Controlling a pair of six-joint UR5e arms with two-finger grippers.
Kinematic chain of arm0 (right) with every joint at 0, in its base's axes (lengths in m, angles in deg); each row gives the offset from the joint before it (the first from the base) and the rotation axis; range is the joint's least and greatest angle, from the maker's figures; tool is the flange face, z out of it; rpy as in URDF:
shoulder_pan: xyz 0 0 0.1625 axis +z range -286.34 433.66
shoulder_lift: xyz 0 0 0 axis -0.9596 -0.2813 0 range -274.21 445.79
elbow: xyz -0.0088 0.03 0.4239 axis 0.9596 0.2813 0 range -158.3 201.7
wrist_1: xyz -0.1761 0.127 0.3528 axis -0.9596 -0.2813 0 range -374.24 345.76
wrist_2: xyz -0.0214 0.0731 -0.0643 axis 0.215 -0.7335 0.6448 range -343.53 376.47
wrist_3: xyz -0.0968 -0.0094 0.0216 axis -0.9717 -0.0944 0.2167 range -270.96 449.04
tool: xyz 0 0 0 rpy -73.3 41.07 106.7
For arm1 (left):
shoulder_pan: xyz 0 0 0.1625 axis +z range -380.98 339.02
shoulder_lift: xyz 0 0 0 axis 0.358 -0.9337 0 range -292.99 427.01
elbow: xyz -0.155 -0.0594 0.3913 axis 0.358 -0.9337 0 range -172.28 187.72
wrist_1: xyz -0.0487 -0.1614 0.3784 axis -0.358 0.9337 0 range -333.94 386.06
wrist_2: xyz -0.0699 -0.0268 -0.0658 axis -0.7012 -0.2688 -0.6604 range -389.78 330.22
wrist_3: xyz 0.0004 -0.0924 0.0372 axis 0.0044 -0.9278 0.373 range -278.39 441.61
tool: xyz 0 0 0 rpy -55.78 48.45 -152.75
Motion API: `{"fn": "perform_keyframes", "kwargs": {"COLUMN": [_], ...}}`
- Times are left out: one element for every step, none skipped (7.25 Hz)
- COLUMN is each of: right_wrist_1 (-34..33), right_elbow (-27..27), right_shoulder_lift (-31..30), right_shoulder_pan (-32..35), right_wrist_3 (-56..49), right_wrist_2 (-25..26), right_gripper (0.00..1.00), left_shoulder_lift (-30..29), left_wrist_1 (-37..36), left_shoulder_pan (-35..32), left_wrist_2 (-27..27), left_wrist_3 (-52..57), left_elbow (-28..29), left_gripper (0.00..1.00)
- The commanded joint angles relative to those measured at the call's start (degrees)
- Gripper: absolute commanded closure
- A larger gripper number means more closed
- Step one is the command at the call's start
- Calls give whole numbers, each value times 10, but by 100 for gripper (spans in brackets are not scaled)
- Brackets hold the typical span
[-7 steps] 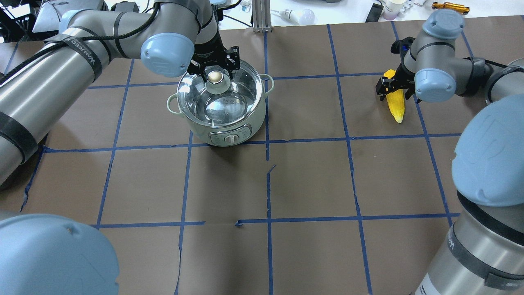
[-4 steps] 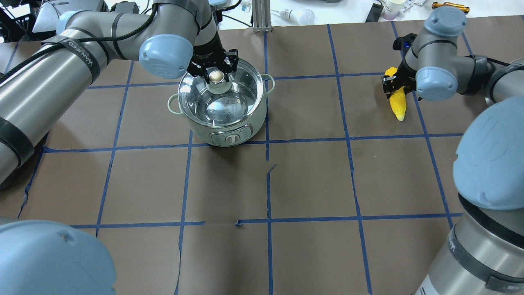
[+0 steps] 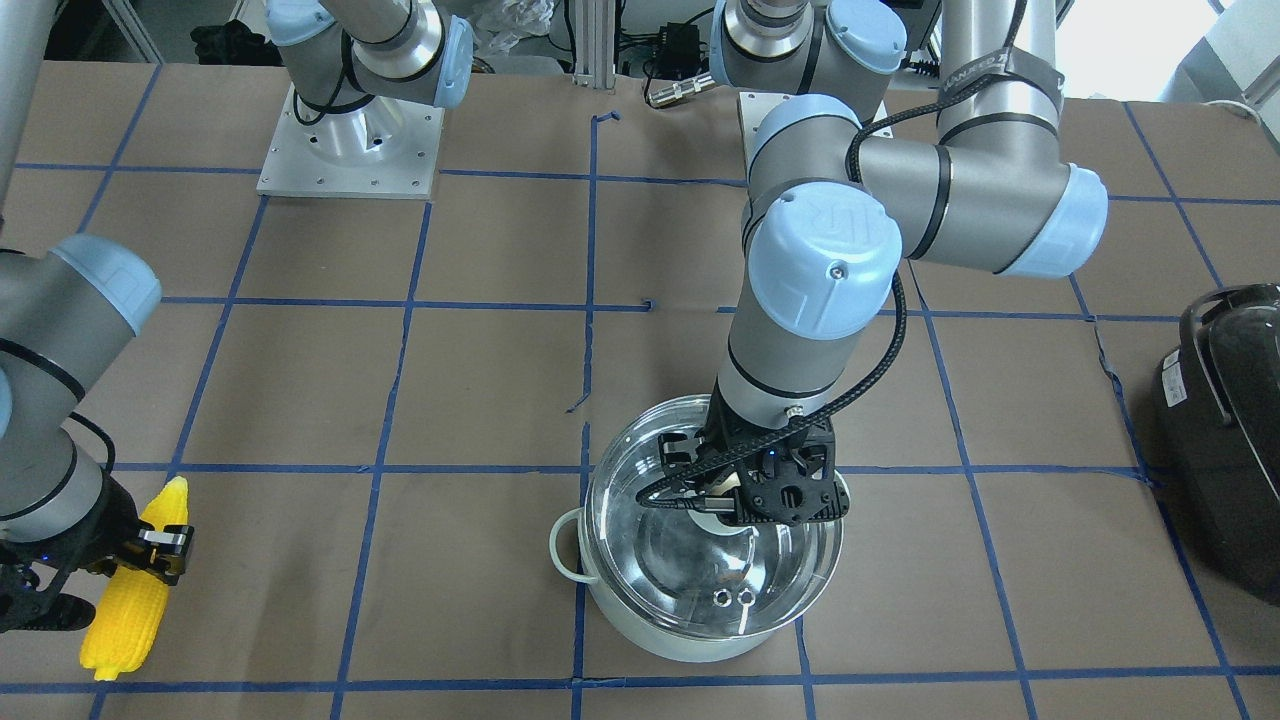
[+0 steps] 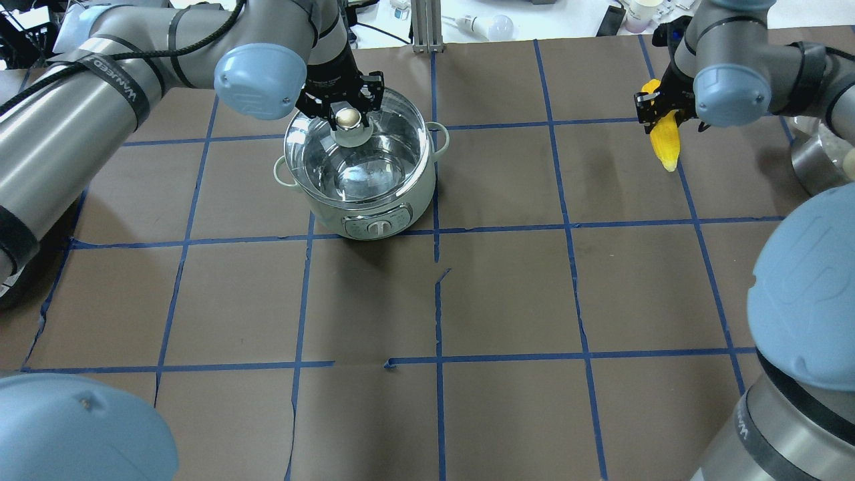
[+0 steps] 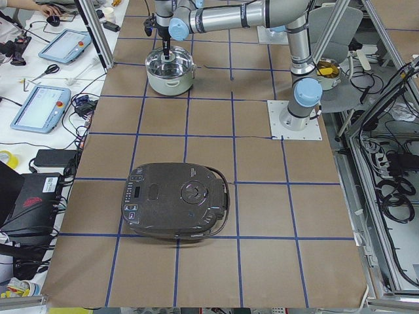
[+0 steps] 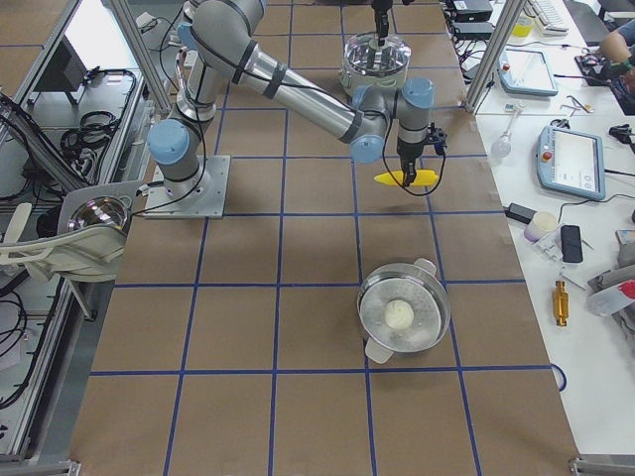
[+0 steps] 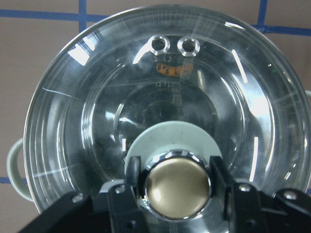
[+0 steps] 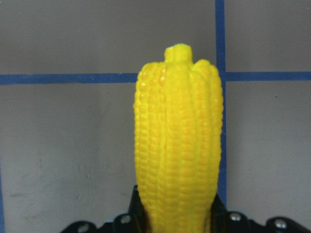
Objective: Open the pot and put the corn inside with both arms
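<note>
Since the lid (image 4: 384,143) blocks the pot (image 4: 401,200), left pincer (image 4: 347,117) is clamped on its knob (image 7: 175,183) to pull it | right pincer (image 4: 658,117) squeezing the corn (image 4: 668,147) off the counter (image 4: 507,300), ready for drop-in

corn (image 8: 179,145) butt — behind fingers (image 8: 137,208), appliance (image 3: 1230,430) cropped

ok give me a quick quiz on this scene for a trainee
1. True or false: the right hand is shut on the bright yellow corn cob.
2. What does the left hand grip? A a loop side handle; B the round metal knob on the clear glass lid; C the corn.
3. Fill in: the bulky black appliance sits on the robot's ___ side.
Key: 1 true; 2 B; 3 left.
</note>
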Motion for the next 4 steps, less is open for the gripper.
{"fn": "perform_keyframes", "kwargs": {"right_wrist_1": [107,120,131,125], "right_elbow": [81,102,124,144], "right_shoulder_lift": [-10,-10,-7,1], "right_shoulder_pan": [43,84,127,158], "right_wrist_3": [42,87,142,160], "right_wrist_2": [-4,-5,-6,-28], "right_gripper": [100,100,100,100], "left_shoulder_lift": [26,41,53,67], "left_wrist_1": [46,56,57,56], "left_shoulder_pan": [48,91,136,175], "left_wrist_2": [-3,-2,-4,-6], "left_wrist_3": [10,68,127,178], "left_elbow": [15,7,-5,-28], "left_gripper": [58,58,58,60]}}
